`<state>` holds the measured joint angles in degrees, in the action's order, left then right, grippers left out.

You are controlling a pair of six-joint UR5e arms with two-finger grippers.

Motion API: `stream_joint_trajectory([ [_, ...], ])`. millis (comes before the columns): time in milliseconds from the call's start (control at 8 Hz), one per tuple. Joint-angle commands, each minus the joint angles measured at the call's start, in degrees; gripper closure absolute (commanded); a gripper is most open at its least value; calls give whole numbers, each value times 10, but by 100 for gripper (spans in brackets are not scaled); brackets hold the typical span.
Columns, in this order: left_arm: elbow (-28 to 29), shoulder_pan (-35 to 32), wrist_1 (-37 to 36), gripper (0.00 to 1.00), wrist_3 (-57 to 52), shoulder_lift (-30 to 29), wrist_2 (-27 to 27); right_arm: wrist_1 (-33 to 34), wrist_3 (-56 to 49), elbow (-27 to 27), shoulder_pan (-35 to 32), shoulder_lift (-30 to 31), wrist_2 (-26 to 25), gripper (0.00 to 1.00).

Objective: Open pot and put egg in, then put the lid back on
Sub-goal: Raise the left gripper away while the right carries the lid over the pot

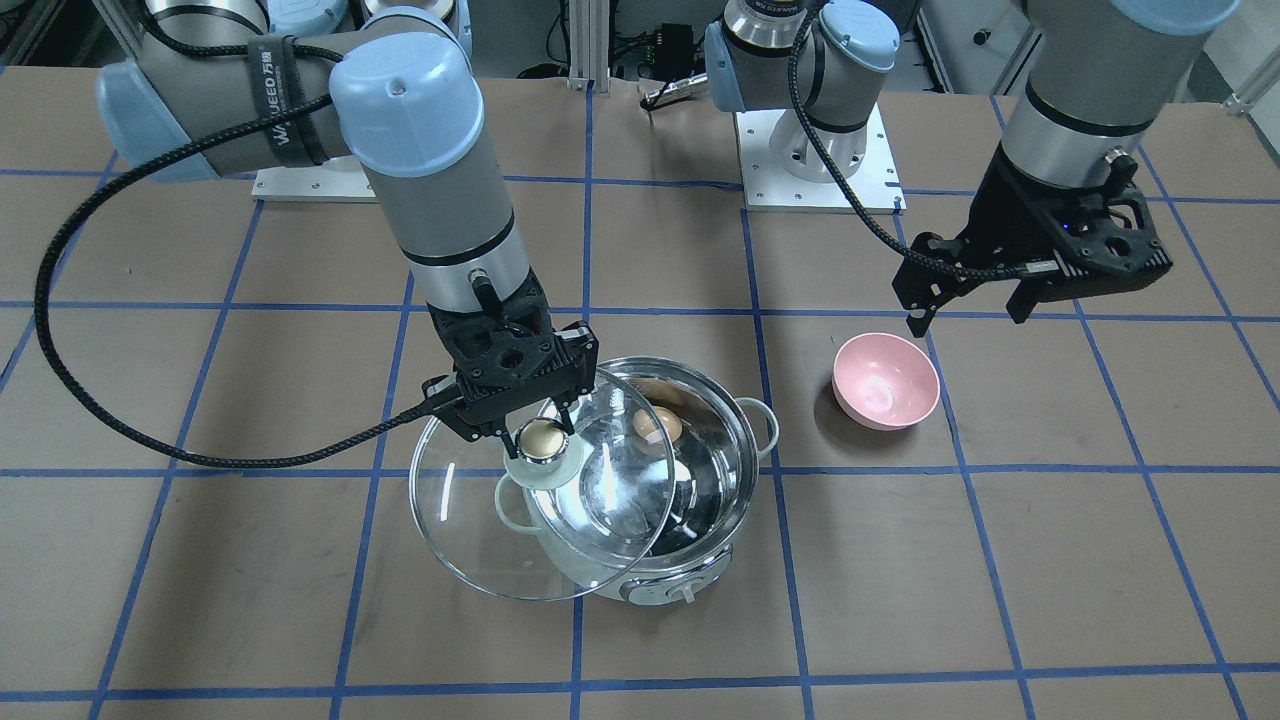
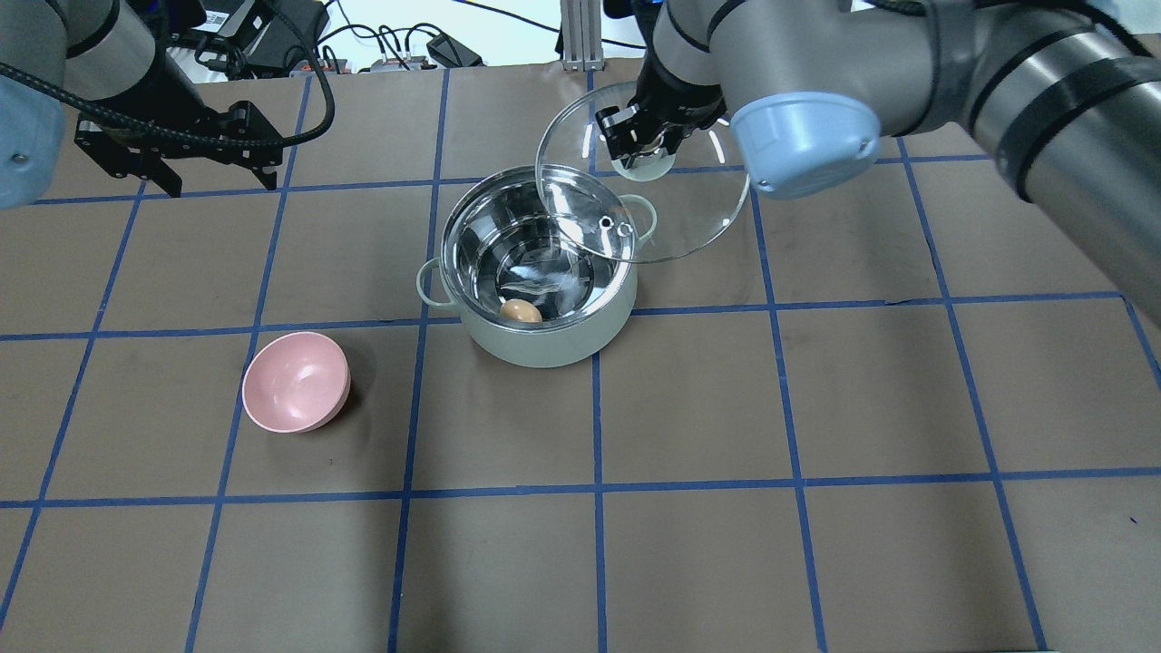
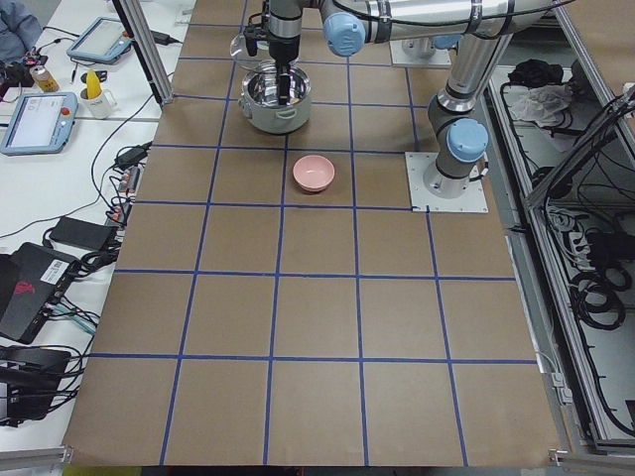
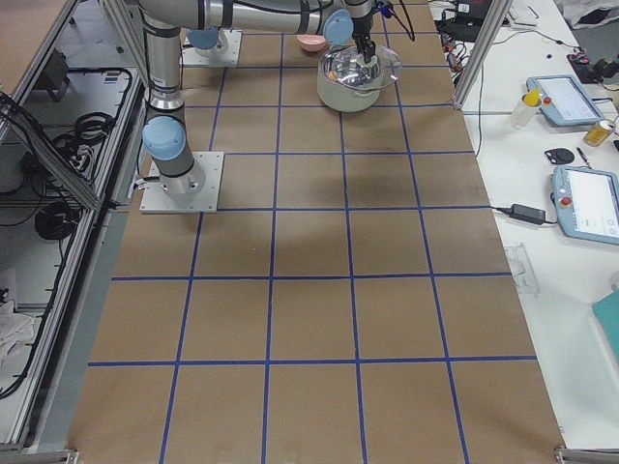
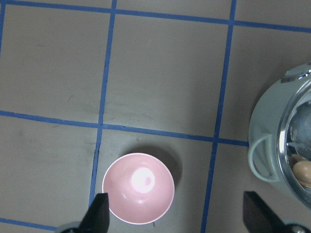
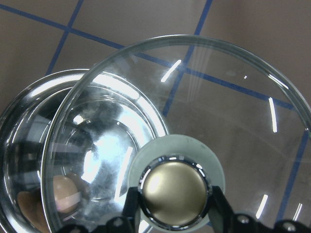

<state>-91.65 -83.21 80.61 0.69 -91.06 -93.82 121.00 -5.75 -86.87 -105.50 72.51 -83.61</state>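
Right wrist-mounted, unlike overhead: right pincer (image 6: 174,201) tight on lid (image 6: 233,121) knob (image 6: 175,191).

Grey left arm (image 1: 1070,130) and right arm (image 1: 440,190), pale-blue joint caps.
Black braided cable (image 1: 38,295) on the right one; its black strap (image 1: 285,105) reads, perhaps, "WAVEED"; left gripper (image 1: 968,315) and right gripper (image 1: 540,435) black.

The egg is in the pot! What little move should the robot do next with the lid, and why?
Probably slide the lid sideways until it is centred over the pot, before lowering it. The egg already lies inside, and the right gripper holds the lid by its knob, off-centre, covering only one side of the opening.
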Motion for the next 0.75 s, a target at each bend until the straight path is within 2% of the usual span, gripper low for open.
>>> stream_joint_trajectory([
  [0, 18, -54, 57, 2, 46, 4, -16, 9, 4, 1, -16, -13, 40, 100],
  [125, 43, -69, 100, 2, 47, 0, -17, 9, 6, 0, -32, -16, 44, 100],
  [625, 60, -73, 112, 0, 50, 1, -6, 0, -8, 0, -58, -37, 43, 100],
])
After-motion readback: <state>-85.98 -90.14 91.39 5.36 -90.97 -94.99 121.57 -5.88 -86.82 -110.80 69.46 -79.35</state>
